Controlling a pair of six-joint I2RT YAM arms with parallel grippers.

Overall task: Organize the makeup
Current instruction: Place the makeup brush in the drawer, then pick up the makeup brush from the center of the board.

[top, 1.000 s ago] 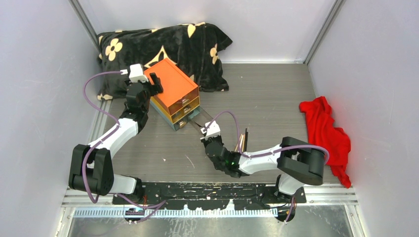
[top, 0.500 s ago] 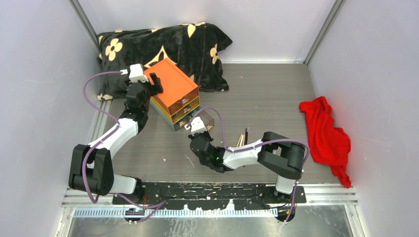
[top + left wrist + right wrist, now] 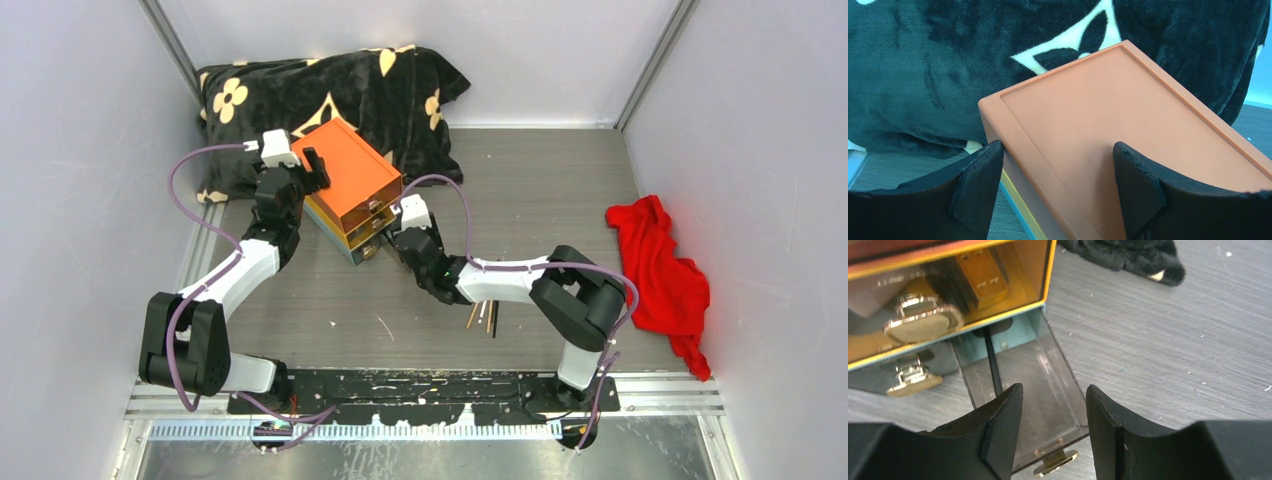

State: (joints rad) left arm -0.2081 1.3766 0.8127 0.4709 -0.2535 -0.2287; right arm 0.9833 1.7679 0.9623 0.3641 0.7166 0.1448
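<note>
The orange-topped drawer box [image 3: 350,175] stands at the back left. My left gripper [image 3: 312,165] clamps its rear corner: one finger presses the side wall and the other rests on the orange lid [image 3: 1108,130]. The clear bottom drawer [image 3: 1048,390] is pulled out, and a thin black brush [image 3: 993,365] lies along its left side. My right gripper [image 3: 1053,390] hovers open just above that drawer's front end with nothing between its fingers. It shows in the top view [image 3: 400,240] next to the box. Several thin tan and black brushes [image 3: 485,315] lie on the table under the right forearm.
A black blanket with cream flowers [image 3: 330,90] lies bunched behind the box. A red cloth [image 3: 660,270] sits by the right wall. The amber middle drawer [image 3: 998,285] is shut, with blurred items behind its gold handle [image 3: 923,322]. White walls enclose the table.
My right gripper has moved a little further back at the open bottom drawer, and its jaws have opened. The left arm has not moved.
</note>
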